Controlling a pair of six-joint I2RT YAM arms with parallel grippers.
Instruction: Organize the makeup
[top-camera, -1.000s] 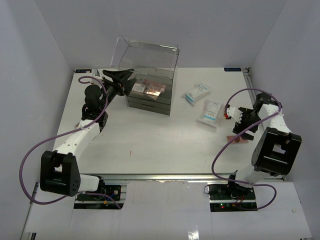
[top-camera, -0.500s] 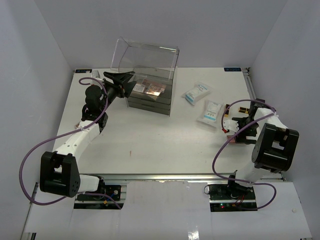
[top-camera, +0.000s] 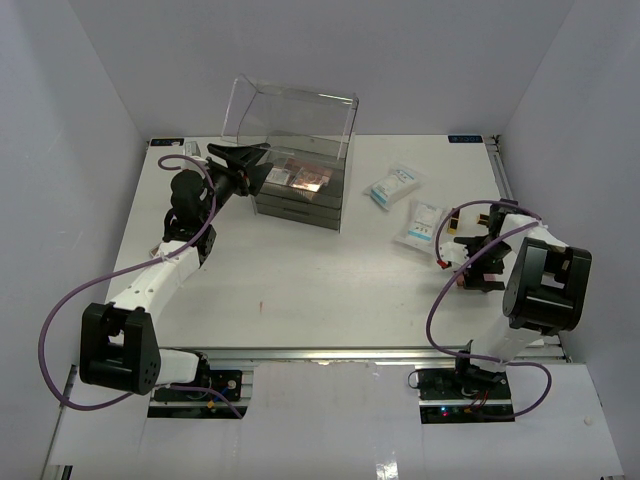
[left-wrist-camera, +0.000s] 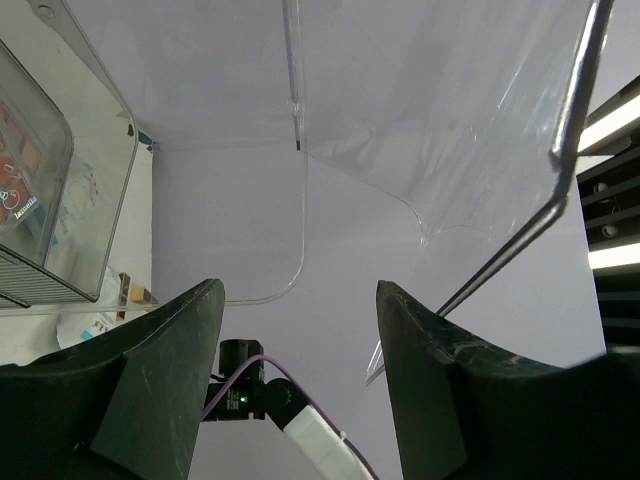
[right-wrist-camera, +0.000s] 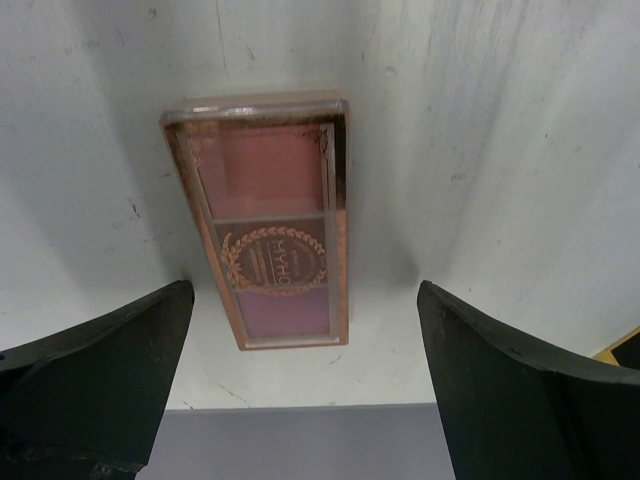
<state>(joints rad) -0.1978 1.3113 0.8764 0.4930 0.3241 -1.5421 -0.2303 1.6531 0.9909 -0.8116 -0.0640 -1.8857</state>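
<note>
My right arm folds low at the right edge of the table (top-camera: 300, 290). The right claw (right-wrist-camera: 303, 300) points straight down, jaws spread wide either side of the pink palette (right-wrist-camera: 265, 220) and not touching it. My left claw (left-wrist-camera: 300, 300), also spread, reaches far to the raised lid (left-wrist-camera: 420, 120) of the clear box (top-camera: 300, 195). From above, my wrist hides most of that palette.

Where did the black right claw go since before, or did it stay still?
Yes. The right gripper moved down toward the table top and now hangs open over the pink rectangular palette.
</note>
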